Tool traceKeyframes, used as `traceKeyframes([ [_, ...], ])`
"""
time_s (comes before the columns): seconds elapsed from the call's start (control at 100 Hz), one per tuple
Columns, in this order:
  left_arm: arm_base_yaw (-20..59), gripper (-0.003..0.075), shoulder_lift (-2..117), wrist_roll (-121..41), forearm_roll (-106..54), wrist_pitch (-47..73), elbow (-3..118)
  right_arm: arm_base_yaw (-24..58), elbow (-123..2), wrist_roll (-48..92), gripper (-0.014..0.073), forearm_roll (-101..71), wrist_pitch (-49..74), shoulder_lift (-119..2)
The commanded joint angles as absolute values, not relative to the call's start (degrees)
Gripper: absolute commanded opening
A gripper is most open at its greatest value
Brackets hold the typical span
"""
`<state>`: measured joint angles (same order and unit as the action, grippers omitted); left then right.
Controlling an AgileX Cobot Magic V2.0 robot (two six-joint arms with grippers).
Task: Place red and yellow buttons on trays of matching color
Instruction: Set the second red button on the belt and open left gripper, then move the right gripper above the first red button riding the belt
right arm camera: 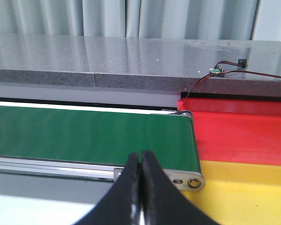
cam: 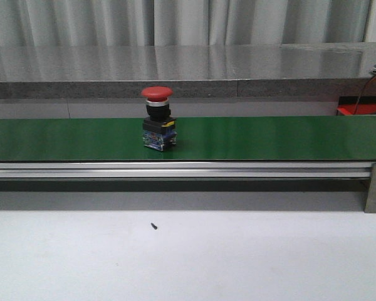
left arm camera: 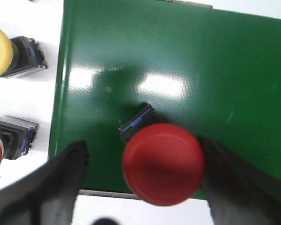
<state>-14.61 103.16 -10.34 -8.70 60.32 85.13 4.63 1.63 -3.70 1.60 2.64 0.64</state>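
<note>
The red button (cam: 158, 119) stands upright on the green belt (cam: 269, 138), cap up, long axis vertical. My left claw (left arm camera: 143, 164) is spread wide, fingers flanking the cap, apparently not touching. My right claw (right arm camera: 141, 187) is pressed closed, empty, near the red tray (right arm camera: 243, 136) and yellow tray (right arm camera: 253, 192).

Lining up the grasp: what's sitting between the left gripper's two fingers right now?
In the left wrist view, the red button on the green belt sits between the open left gripper's fingers, with gaps either side.

Glossy green belt (cam: 269, 138), speckled stone ledge (cam: 175, 69)
</note>
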Motion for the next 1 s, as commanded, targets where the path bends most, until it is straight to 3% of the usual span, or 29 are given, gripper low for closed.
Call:
traceKeyframes([
  [0.0,-14.18,0.0636,100.51,-10.55,-9.81,58.50,86.95,4.63,0.60,-3.59,-0.0070,1.58,-1.93,0.33],
  [0.08,-14.18,0.0678,100.40,-10.55,-9.81,58.50,86.95,4.63,0.60,-3.59,-0.0070,1.58,-1.93,0.33],
  [0.63,-6.69,0.0672,86.80,-14.85,-16.94,53.52,91.85,4.63,0.60,-3.59,-0.0070,1.58,-1.93,0.33],
  [0.99,0.55,0.0672,64.93,-18.87,-16.94,36.00,67.42,4.63,0.60,-3.59,-0.0070,1.58,-2.01,0.33],
])
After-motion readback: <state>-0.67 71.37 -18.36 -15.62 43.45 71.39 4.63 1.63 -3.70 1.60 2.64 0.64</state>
